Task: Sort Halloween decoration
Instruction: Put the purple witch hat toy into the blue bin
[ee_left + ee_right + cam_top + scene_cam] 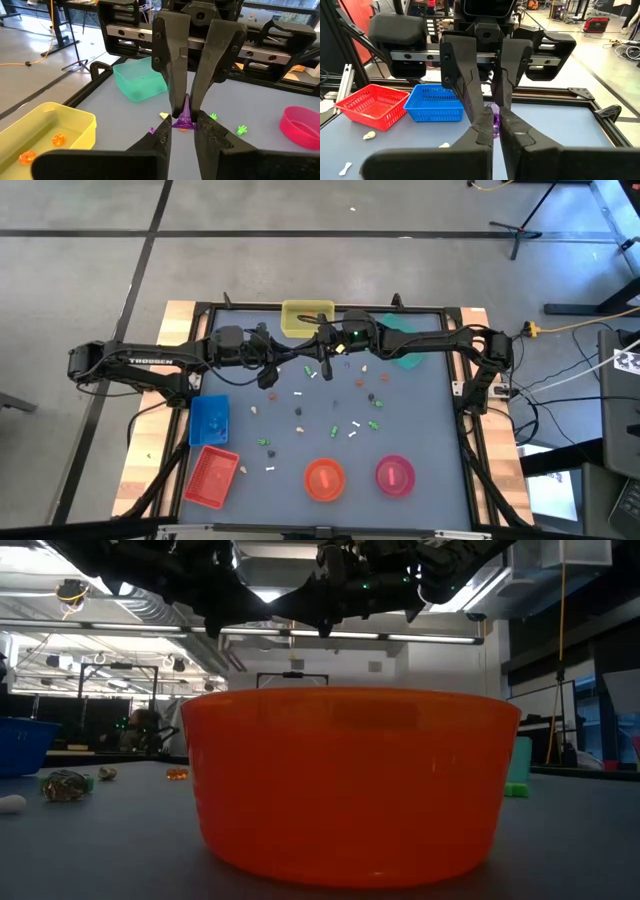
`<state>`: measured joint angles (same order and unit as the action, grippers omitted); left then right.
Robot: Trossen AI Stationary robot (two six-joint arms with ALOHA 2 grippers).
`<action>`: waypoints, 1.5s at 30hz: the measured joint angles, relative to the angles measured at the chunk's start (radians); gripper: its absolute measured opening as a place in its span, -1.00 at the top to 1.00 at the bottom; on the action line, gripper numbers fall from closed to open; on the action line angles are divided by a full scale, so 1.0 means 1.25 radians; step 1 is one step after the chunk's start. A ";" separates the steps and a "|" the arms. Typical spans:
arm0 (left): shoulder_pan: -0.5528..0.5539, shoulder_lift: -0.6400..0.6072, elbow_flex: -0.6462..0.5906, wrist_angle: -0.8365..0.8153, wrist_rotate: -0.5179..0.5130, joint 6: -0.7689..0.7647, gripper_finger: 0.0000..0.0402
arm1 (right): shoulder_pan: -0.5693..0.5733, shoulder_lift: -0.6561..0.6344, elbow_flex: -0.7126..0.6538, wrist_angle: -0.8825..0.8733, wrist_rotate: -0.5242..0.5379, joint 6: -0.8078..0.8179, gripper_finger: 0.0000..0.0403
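The left end effector [289, 352] and the right end effector [327, 348] meet tip to tip above the far middle of the tabletop [430, 420], both narrowed onto one small purple trinket [184, 111] held up off the surface. In the left wrist view the purple piece sits pinched between the opposing fingers [172, 75] of the right arm, just past the left arm's own fingertips. The right wrist view shows the same purple trinket [494, 120] at its own tips, with the left arm's fingers closed around it from the other side.

Just beyond the joined end effectors, against the far edge frame, lies the yellow tray [306, 316] with two orange pieces [58, 139] inside. The teal tray [404, 345] is near the right end effector, under that arm.

On the near side of the end effectors, open grey surface holds scattered decorations [352, 426], white, green and dark, each apart from the others. Farther toward the near edge stand the orange bowl [324, 478] and pink bowl [395, 474]; the blue basket [209, 419] and red basket [212, 477] sit well off below the left arm, near the tabletop's left edge.
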<state>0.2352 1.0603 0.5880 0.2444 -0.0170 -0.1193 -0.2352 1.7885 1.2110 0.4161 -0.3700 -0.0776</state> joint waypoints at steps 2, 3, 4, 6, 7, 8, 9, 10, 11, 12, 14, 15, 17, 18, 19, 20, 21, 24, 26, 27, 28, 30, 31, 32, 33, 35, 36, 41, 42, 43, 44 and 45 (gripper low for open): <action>0.000 0.000 0.000 0.001 0.000 -0.001 0.78 | 0.000 0.000 0.000 0.000 -0.001 0.000 0.83; 0.000 0.000 0.000 0.001 0.001 -0.001 0.78 | 0.000 0.000 0.000 0.000 -0.001 0.000 0.77; 0.000 0.000 0.000 0.001 0.002 -0.001 0.78 | 0.000 0.000 0.000 0.001 0.000 0.000 0.70; 0.000 0.000 0.000 0.001 0.002 -0.001 0.78 | -0.001 0.000 0.000 0.001 0.005 0.000 0.56; 0.000 0.000 0.000 0.001 0.002 -0.001 0.78 | -0.001 0.000 0.000 0.001 0.010 0.000 0.50; 0.000 0.000 0.000 0.001 0.002 -0.001 0.78 | -0.001 0.000 0.000 0.001 0.013 0.000 0.43; 0.000 0.000 0.000 0.001 0.002 -0.001 0.78 | -0.001 0.000 0.000 0.001 0.016 0.000 0.38; 0.000 0.000 0.000 0.001 0.004 -0.001 0.78 | -0.001 0.000 0.000 0.001 0.017 0.000 0.33; -0.001 0.000 0.000 0.001 0.004 -0.001 0.78 | -0.001 -0.001 0.000 0.001 0.017 0.001 0.29; -0.001 0.000 0.000 0.001 0.004 -0.001 0.78 | -0.001 -0.001 0.000 0.001 0.017 0.001 0.25; -0.001 0.000 0.000 0.005 0.004 -0.001 0.78 | -0.001 -0.008 0.000 -0.002 0.021 0.001 0.20; -0.001 0.000 0.000 0.008 0.004 -0.001 0.78 | -0.001 -0.012 0.000 -0.002 0.023 0.000 0.18; 0.000 -0.001 0.000 0.007 -0.001 -0.001 0.78 | -0.001 -0.023 0.000 -0.001 0.020 -0.003 0.16; 0.000 0.000 0.000 0.004 -0.005 -0.001 0.78 | -0.001 -0.027 0.000 0.001 0.019 -0.004 0.16; 0.001 0.000 0.000 0.003 -0.006 -0.001 0.78 | 0.000 -0.031 0.000 0.010 0.019 -0.004 0.16; 0.001 0.000 0.000 0.003 -0.006 -0.001 0.78 | -0.001 -0.037 0.000 0.008 0.019 -0.004 0.16; 0.000 0.000 0.000 0.005 -0.006 -0.001 0.78 | 0.000 -0.040 0.000 0.004 0.020 -0.004 0.16; 0.000 0.000 0.000 0.004 -0.018 -0.001 0.78 | 0.000 -0.046 0.000 0.004 0.023 -0.004 0.17; 0.000 0.000 0.000 0.005 -0.021 -0.001 0.78 | -0.001 -0.051 0.000 0.003 0.028 -0.004 0.17; 0.000 0.000 0.000 0.005 -0.021 -0.001 0.78 | -0.001 -0.053 0.000 0.004 0.031 -0.004 0.17; 0.000 0.000 0.000 0.005 -0.020 -0.001 0.78 | -0.003 -0.058 0.000 -0.002 0.033 -0.004 0.17; 0.000 -0.002 0.000 0.005 -0.020 -0.001 0.78 | -0.010 -0.068 0.000 -0.018 0.033 -0.006 0.17; 0.000 -0.007 0.000 0.000 -0.019 -0.002 0.78 | -0.012 -0.080 0.000 -0.033 0.034 -0.005 0.17; 0.000 -0.017 0.000 -0.006 -0.014 -0.006 0.78 | -0.018 -0.092 0.000 -0.054 0.037 -0.005 0.17; 0.000 -0.028 0.000 -0.010 -0.010 -0.009 0.78 | -0.023 -0.104 0.000 -0.067 0.039 -0.005 0.17; 0.000 -0.063 0.000 -0.044 0.015 -0.032 0.78 | -0.032 -0.130 0.000 -0.115 0.041 -0.005 0.17; 0.000 -0.083 0.000 -0.068 0.034 -0.053 0.78 | -0.036 -0.141 0.000 -0.139 0.042 -0.005 0.17; -0.001 -0.201 0.000 -0.306 0.185 -0.213 0.78 | -0.045 -0.173 0.000 -0.234 0.046 -0.006 0.17; -0.001 -0.224 0.000 -0.370 0.229 -0.251 0.78 | -0.045 -0.173 0.000 -0.242 0.052 -0.007 0.17; -0.001 -0.243 0.000 -0.440 0.270 -0.287 0.78 | -0.044 -0.173 0.000 -0.249 0.054 -0.007 0.17; -0.002 -0.263 0.000 -0.515 0.312 -0.322 0.78 | -0.043 -0.173 0.000 -0.255 0.054 -0.007 0.17; -0.005 -0.280 0.000 -0.589 0.344 -0.352 0.78 | -0.043 -0.172 0.000 -0.256 0.056 -0.007 0.17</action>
<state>0.2286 0.7103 0.5880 -0.4916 0.4126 -0.5599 -0.2890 1.5737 1.2106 0.0959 -0.2998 -0.0864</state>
